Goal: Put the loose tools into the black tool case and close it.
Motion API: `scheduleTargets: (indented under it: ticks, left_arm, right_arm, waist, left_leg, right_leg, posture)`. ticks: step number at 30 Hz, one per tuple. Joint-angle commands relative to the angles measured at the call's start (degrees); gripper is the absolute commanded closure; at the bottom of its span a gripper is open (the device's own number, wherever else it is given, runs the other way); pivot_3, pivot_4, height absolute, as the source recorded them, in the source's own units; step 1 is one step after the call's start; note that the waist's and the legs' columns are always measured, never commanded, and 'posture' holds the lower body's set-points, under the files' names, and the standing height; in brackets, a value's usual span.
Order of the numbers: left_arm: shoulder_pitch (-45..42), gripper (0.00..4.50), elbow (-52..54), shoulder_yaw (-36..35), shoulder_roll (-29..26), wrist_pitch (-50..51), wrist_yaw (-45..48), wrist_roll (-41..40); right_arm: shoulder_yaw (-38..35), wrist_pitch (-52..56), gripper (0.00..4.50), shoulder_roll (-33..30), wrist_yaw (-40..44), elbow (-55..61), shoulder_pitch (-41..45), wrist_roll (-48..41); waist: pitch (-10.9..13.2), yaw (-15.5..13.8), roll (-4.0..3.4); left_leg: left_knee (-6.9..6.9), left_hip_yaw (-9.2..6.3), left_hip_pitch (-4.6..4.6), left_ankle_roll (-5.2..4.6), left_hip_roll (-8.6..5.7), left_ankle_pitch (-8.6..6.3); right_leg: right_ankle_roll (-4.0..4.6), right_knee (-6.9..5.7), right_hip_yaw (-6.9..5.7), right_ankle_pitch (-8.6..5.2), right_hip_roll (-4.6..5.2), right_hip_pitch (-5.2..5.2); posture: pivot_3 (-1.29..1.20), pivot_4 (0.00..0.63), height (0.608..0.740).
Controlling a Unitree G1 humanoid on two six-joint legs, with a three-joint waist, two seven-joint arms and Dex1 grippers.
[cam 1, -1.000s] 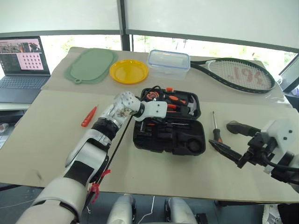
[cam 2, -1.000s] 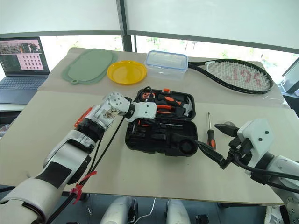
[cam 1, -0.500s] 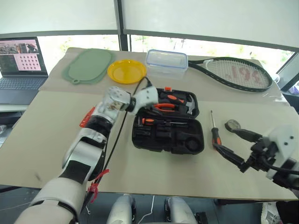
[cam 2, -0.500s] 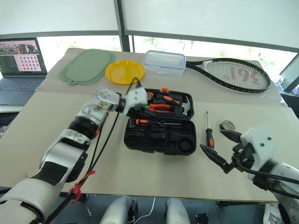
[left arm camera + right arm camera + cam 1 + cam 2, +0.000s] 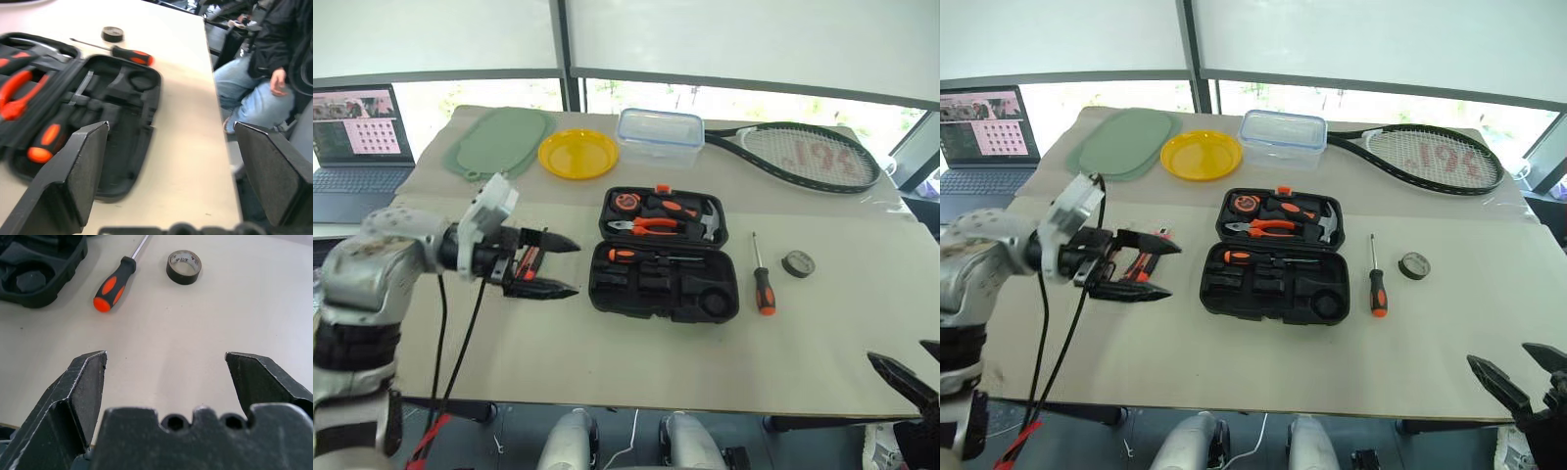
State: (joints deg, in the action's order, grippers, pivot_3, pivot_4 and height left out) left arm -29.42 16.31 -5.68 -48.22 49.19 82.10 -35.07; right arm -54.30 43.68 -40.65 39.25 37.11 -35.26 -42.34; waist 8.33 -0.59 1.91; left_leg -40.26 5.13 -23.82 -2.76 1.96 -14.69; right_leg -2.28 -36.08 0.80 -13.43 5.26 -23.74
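The case (image 5: 664, 255) lies open in the middle of the counter (image 5: 636, 362), lid half on the far side with pliers, hammer and tape measure in their slots, near half holding one orange-handled screwdriver (image 5: 646, 258) and several bare recesses, so there is room for what is loose. Just right of the case a screwdriver (image 5: 762, 279) lies with its shaft pointing away, and the tape roll (image 5: 798, 262) sits flat a little farther right; both are apart from the case and untouched. Left of the case an orange tool (image 5: 1143, 262) lies on the counter, partly hidden behind the left hand (image 5: 548, 266), whose fingers are spread wide with nothing between them, pointing toward the case, not lined up to take that tool. The right hand (image 5: 1518, 372) hangs low at the near right edge, fingers also spread and empty, facing the screwdriver and roll. The lid cannot be shut until these go in.
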Motion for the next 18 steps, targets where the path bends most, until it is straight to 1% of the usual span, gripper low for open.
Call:
scheduleTargets:
  ticks: [1, 3, 5, 7, 8, 12, 15, 18]
  left_arm:
    - [-0.1, 0.09, 4.7, -1.8, -0.4, 1.0, -4.3, -3.3]
    - [-0.1, 0.09, 5.5, -1.6, -0.5, 1.3, -5.8, -4.3]
    - [0.6, 0.09, 6.6, -0.9, -1.4, 0.2, -6.6, -4.0]
    - [0.6, 0.09, 7.4, -0.7, -1.5, -0.3, -8.6, -3.7]
    - [0.6, 0.09, 7.6, -0.7, -1.4, -0.7, -9.5, -3.7]
    - [-0.4, 0.09, 7.5, -1.4, 0.1, -2.2, -14.5, -3.3]
    - [-0.4, 0.09, 7.3, -1.8, 0.4, -3.7, -16.1, -3.5]
    - [-0.9, 0.00, 6.5, -1.6, 0.9, -4.7, -17.9, -3.5]
  right_arm:
    - [8.9, 1.5, 0.00, -1.9, -4.0, -1.3, 8.0, 0.2]
    - [13.7, 1.8, 0.00, -1.6, -6.0, -2.7, 12.9, 0.9]
    - [21.1, 2.9, 0.00, 1.1, -10.9, -4.5, 20.3, 2.2]
    - [29.9, 2.1, 0.00, 4.0, -15.8, -7.3, 26.9, 7.4]
    - [32.1, 1.7, 0.00, 4.9, -17.2, -8.7, 28.6, 9.3]
    - [35.6, 3.9, 0.00, 9.9, -23.0, -13.7, 33.9, 11.8]
    - [38.4, 4.3, 0.00, 10.9, -24.7, -16.3, 35.2, 14.6]
    - [39.6, 3.1, 0.74, 11.6, -25.3, -18.0, 35.8, 16.3]
  waist:
    - [0.0, 0.0, 0.00]
    - [0.0, 0.0, -0.02]
    - [0.0, 0.0, 0.01]
    - [0.0, 0.1, 0.04]
    - [0.0, 0.2, 0.02]
    - [0.0, -0.2, -0.01]
    - [0.0, -0.1, -0.01]
    - [0.0, 0.0, -0.01]
  left_leg:
    - [0.00, 0.00, 0.03, 0.01, 0.00, 0.01]
    - [0.02, 0.00, 0.07, 0.01, -0.02, 0.01]
    - [0.10, 0.00, 0.07, 0.01, -0.08, 0.01]
    - [0.19, -0.02, 0.08, 0.05, -0.11, 0.04]
    - [0.21, -0.01, 0.09, 0.08, -0.12, 0.05]
    - [0.38, -0.01, -0.03, 0.16, -0.18, 0.11]
    - [0.37, 0.02, -0.10, 0.16, -0.18, 0.11]
    - [0.38, 0.03, -0.10, 0.16, -0.18, 0.11]
  right_leg:
    - [0.01, -0.01, 0.00, 0.00, -0.01, 0.03]
    - [0.00, -0.01, 0.02, 0.00, -0.01, 0.06]
    - [-0.14, -0.02, 0.03, 0.02, 0.01, 0.05]
    - [-0.32, -0.01, 0.01, 0.13, -0.07, 0.04]
    - [-0.31, -0.02, 0.01, 0.14, -0.08, 0.01]
    - [-0.27, -0.10, 0.00, 0.11, -0.06, -0.24]
    - [-0.30, -0.09, 0.01, 0.12, -0.04, -0.29]
    - [-0.29, -0.10, 0.01, 0.12, -0.06, -0.30]
  posture:
    - [0.00, 0.150, 0.738]
    - [0.00, 0.150, 0.738]
    - [0.00, 0.150, 0.738]
    - [0.00, 0.150, 0.738]
    - [0.00, 0.150, 0.738]
    - [0.00, 0.150, 0.738]
    - [0.00, 0.150, 0.738]
    - [0.00, 0.150, 0.738]
